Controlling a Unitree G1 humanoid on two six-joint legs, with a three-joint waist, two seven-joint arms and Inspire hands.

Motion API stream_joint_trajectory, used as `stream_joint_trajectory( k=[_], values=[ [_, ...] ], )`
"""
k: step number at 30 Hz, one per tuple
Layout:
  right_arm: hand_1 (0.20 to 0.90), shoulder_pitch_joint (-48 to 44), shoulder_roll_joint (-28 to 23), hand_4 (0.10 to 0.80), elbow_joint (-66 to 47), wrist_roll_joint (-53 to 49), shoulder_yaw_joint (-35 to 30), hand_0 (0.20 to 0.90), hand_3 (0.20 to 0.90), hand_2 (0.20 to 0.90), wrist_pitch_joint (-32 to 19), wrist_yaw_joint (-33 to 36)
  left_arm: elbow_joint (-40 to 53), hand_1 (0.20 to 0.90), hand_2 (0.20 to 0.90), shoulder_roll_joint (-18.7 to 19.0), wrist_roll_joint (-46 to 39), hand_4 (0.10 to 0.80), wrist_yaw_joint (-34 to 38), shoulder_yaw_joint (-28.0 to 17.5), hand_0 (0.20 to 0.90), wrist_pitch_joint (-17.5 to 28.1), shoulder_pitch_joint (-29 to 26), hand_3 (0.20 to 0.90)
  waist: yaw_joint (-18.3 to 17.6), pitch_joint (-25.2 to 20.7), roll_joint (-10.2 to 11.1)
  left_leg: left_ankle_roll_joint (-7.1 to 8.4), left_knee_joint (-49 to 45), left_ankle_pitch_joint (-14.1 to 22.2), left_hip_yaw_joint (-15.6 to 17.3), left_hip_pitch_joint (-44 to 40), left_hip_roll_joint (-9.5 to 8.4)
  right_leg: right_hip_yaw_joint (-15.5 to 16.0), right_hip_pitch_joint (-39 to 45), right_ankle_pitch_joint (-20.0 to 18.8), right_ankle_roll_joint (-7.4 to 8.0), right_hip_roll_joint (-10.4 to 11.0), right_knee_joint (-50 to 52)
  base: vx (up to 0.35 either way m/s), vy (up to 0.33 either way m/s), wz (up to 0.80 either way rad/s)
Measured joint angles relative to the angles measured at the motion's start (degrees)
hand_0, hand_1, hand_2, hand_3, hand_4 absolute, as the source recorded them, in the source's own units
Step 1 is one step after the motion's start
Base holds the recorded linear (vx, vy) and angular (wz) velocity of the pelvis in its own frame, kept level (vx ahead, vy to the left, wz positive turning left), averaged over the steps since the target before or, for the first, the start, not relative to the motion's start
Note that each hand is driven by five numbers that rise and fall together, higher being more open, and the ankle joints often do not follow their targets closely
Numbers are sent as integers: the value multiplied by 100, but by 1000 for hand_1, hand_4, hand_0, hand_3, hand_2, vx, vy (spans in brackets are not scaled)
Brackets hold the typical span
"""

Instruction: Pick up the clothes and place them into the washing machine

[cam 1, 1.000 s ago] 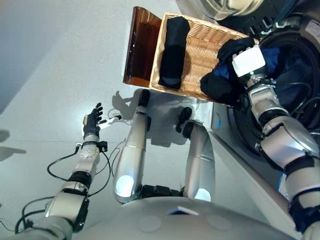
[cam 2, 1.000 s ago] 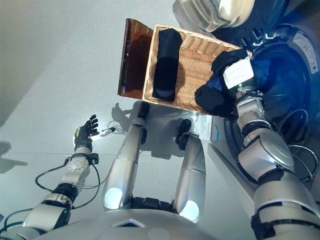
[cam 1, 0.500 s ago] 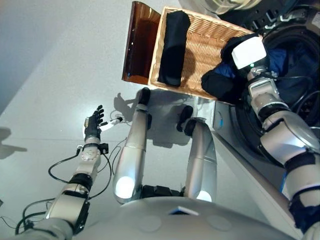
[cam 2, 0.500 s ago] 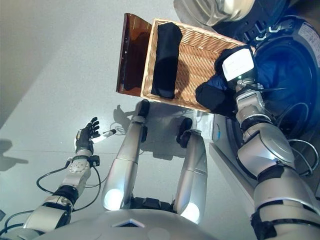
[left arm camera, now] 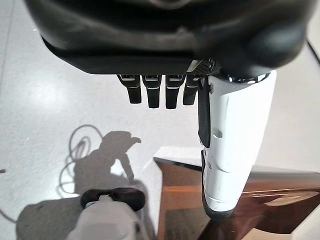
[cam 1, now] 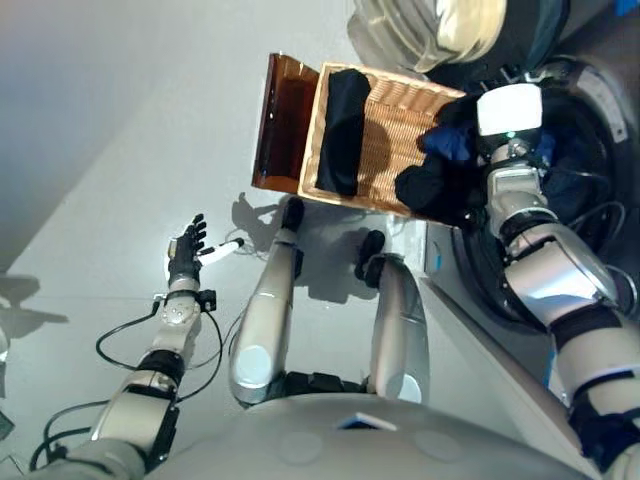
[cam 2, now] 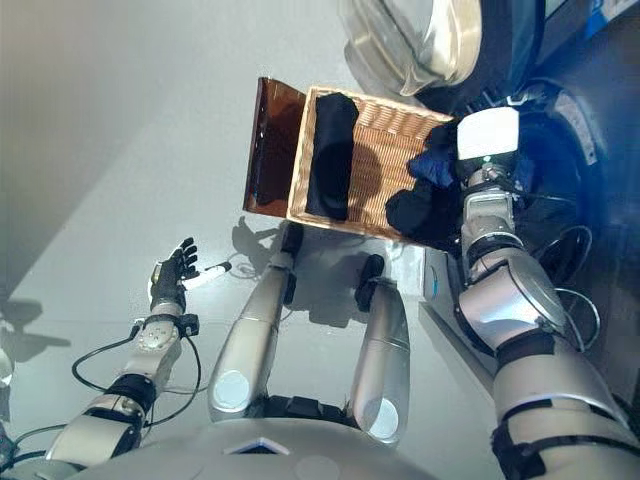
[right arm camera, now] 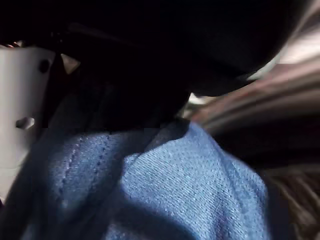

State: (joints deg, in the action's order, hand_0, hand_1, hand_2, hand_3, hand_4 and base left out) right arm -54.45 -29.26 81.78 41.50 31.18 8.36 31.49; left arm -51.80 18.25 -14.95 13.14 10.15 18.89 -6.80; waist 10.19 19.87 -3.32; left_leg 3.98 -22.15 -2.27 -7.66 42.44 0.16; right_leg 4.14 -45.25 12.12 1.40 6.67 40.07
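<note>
Right hand [cam 1: 468,118] is up at the rim of the washing machine [cam 1: 590,120], and its wrist view is filled with blue mesh fabric right against the palm and white thumb cover; the fingers look wrapped into it, so I read that hand as clenched on the blue garment [cam 1: 448,143]. Hanging just below it, over the basket's near corner, is a dark bundle [cam 1: 428,187], which seems to be lifted along with the blue piece, though whether the hand grips it directly I cannot tell. Now the relation that matters: the open drum lies immediately to the right of that hand, past the dark rim, so the load only needs to travel sideways, away from the opening and into the wicker basket. The right arm is the near one by a long way. The left hand [cam 1: 184,247] hovers low over the floor, well apart from everything, fingers straight and loosely spread, holding nothing. Counting up: one basket, with a brown lid [cam 1: 281,125] standing at its left edge; one black garment [cam 1: 343,130] lying in it, its long axis running along the basket's left wall; one blue piece and one dark bundle at the hand. By my judgement one item remains to fetch.
</note>
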Motion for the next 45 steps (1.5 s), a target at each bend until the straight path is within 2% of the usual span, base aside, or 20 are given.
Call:
stream_joint_trajectory(
  k=[1,4,5,6,11,12,13,14,15,19,20,22,24,28,31,34,39,42,44,45],
  values=[
    [200,59,45,300,-12,-607,-415,200,200,200,-122,141,21,900,900,-15,46,800,-6,-3,900,-4,21,900,4,-25,-123,-36,147,-56,24,-158,-12,-9,154,-42,37,22,-138,69,91,-2],
    [200,68,198,300,34,-1789,-967,200,200,200,-280,208,28,900,900,-27,82,800,-7,-8,900,-9,142,900,10,-88,-286,-95,390,-111,70,-475,-74,-48,437,-86,107,82,-341,74,121,-3],
    [200,81,248,300,3,-2378,-1353,200,200,200,-503,211,27,900,900,-28,89,800,-8,-10,900,-18,237,900,3,-110,-340,-155,543,-154,141,-642,-94,-104,560,-118,154,116,-460,42,90,-17],
    [200,85,270,300,30,-2901,-1475,200,200,200,-633,220,24,900,900,-38,92,800,-9,-6,900,-26,325,900,-12,-152,-405,-204,604,-161,215,-742,-129,-169,640,-151,208,114,-535,31,94,-21],
    [200,165,272,300,102,-4390,-2287,200,200,200,-1008,220,-41,900,900,-43,153,800,-6,-23,900,-29,404,900,-119,-241,-547,-338,675,-170,412,-820,-219,-366,670,-245,351,184,-690,17,84,-13],
    [200,250,283,300,113,-4993,-2546,200,200,200,-1165,225,-38,900,900,-45,221,800,-6,-16,900,-28,408,900,-143,-265,-583,-356,674,-171,420,-820,-249,-381,681,-268,391,198,-708,18,75,-3],
    [200,292,284,300,122,-5255,-2670,200,200,200,-1237,223,-37,900,900,-45,231,800,-6,-11,900,-27,404,900,-155,-273,-595,-368,675,-169,427,-821,-253,-393,678,-269,393,202,-714,18,72,-7],
    [200,470,309,300,3,-6055,-3145,200,200,200,-1549,200,-13,900,900,-51,252,800,-6,2,900,-33,384,900,-162,-283,-614,-386,674,-161,487,-831,-257,-459,658,-268,389,206,-725,18,86,-12],
    [200,600,338,300,-119,-6387,-3381,200,200,200,-1700,197,10,900,900,-57,274,800,-6,10,900,-32,386,900,-157,-290,-625,-393,675,-157,515,-839,-261,-489,650,-266,385,207,-726,22,76,-18],
    [200,947,446,300,-198,-7954,-3651,200,200,200,-2217,31,33,900,900,-123,296,800,11,121,900,-26,382,900,-183,-377,-854,-430,732,-129,632,-891,-295,-590,649,-258,377,230,-750,24,69,-13],
    [200,1144,616,300,-558,-8689,-3938,200,200,200,-2561,-149,92,900,900,-143,293,800,21,160,900,-8,419,900,-235,-386,-885,-438,744,-119,670,-890,-298,-673,591,-259,378,224,-722,31,76,-20],
    [200,1394,1001,300,-915,-9387,-4276,200,200,200,-3013,-379,111,900,900,-266,289,800,58,217,900,4,466,900,-315,-406,-1018,-441,771,-118,706,-891,-301,-723,562,-269,378,217,-734,37,61,-14],
    [200,1481,1178,300,-907,-9885,-4494,200,200,200,-3279,-451,114,900,900,-436,289,800,56,235,900,34,468,900,-323,-444,-1139,-448,783,-113,737,-892,-301,-759,543,-275,389,213,-744,30,44,-7],
    [200,1529,1323,300,-1090,-10392,-4812,200,200,200,-3664,-485,93,900,900,-678,228,800,50,243,900,43,500,900,-305,-517,-1296,-473,854,-136,780,-893,-301,-811,471,-287,411,201,-736,29,32,-7],
    [200,1499,1305,300,-1635,-10378,-5107,200,200,200,-3975,-275,126,900,900,-730,151,800,39,311,900,124,555,900,-299,-581,-1455,-475,890,-147,766,-897,-306,-802,466,-287,415,202,-734,36,22,4],
    [200,1247,962,300,-1755,-9565,-5218,200,200,200,-4229,559,132,900,900,-732,152,800,27,511,900,228,578,900,-161,-713,-1663,-458,967,-199,717,-913,-323,-768,460,-274,432,221,-717,15,7,8],
    [200,695,399,300,-1813,-9248,-5333,200,200,200,-4210,922,213,900,900,-724,155,800,-18,643,900,296,628,900,-29,-808,-1782,-415,1130,-277,699,-927,-379,-780,337,-199,400,272,-595,21,12,5],
    [200,189,-191,300,-1868,-9274,-5361,200,200,200,-4192,1044,223,900,900,-719,157,800,-102,687,900,335,730,900,27,-885,-1878,-447,1231,-331,706,-933,-425,-807,279,-186,416,318,-567,38,20,1],
    [354,161,-358,410,-1751,-9227,-5283,354,354,354,-4220,966,221,900,900,-709,145,800,-119,679,900,358,775,900,23,-896,-1892,-469,1242,-347,708,-940,-444,-816,273,-195,447,332,-562,12,8,2],
    [834,141,-395,753,-1749,-9334,-5290,834,834,834,-4216,1002,208,900,900,-710,145,800,-162,686,900,354,779,900,24,-897,-1893,-472,1255,-349,736,-939,-452,-846,249,-199,459,337,-559,19,16,-3]
  ],
)
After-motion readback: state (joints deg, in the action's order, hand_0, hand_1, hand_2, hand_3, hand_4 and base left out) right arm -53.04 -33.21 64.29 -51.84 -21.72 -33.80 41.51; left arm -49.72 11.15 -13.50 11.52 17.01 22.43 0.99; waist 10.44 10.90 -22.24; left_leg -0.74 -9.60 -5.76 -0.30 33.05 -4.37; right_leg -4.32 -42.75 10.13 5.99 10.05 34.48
